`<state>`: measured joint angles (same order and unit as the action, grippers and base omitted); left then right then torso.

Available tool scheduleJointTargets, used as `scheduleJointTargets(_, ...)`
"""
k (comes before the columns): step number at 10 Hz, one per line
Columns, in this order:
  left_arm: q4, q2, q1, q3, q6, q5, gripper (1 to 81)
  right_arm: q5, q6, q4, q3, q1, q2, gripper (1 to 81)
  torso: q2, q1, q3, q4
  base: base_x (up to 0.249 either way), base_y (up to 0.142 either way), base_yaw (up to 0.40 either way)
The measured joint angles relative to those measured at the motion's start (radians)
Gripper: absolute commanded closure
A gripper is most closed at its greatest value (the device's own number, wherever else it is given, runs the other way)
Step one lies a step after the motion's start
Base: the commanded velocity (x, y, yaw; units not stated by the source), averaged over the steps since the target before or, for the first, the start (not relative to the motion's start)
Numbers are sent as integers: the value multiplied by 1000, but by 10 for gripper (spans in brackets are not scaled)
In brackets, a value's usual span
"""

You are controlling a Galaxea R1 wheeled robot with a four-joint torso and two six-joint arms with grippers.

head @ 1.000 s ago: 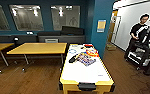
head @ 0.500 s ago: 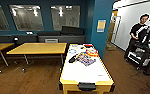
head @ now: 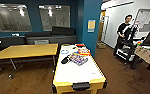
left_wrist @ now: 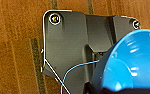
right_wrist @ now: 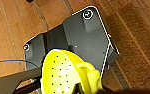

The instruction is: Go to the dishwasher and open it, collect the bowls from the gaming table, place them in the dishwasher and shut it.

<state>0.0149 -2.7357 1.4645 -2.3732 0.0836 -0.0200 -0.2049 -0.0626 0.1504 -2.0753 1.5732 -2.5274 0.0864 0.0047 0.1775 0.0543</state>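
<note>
While looking forward and down from the head view: facing the near end of the gaming worktop [head: 77,73], glossy white inside a yellow rim, with colourful boxes [head: 78,58] lying toward its far half; to its left, a plain wooden worktop [head: 26,50]; well apart on the right, a person [head: 123,31] standing at a control rig. Against the head view of half a second ago, framing shifted to the right: same clutter, person in the same spot. In the left wrist view, hanging over the wooden floor [left_wrist: 16,50] and the robot's own dark plate [left_wrist: 66,45]: the blue bowl [left_wrist: 131,65], large and close, apparently clamped at its rim by the left hand [left_wrist: 121,91], though fingers hard to make out. In the right wrist view, likewise clear of any surface: the yellow-green bowl [right_wrist: 63,72], dotted with small holes and carrying a stubby tab on its rim, apparently pinched near that tab by the right hand [right_wrist: 77,89]. Judging by looks: thin plastic, light, stiff enough to keep shape, glossy and so likely slippery; best taken at the rim, or at the tab on the yellow-green one; unlikely to break if dropped, but apt to roll away.
</note>
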Motion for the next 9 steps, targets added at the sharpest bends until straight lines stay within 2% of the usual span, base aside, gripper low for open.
scheduleJointTargets(9, 3, -68, 7, -3, -1, 16, 811, -3, 1, -7, 1, 15, -15, 811, 0, 0, 0, 0, 0, 0, -383)
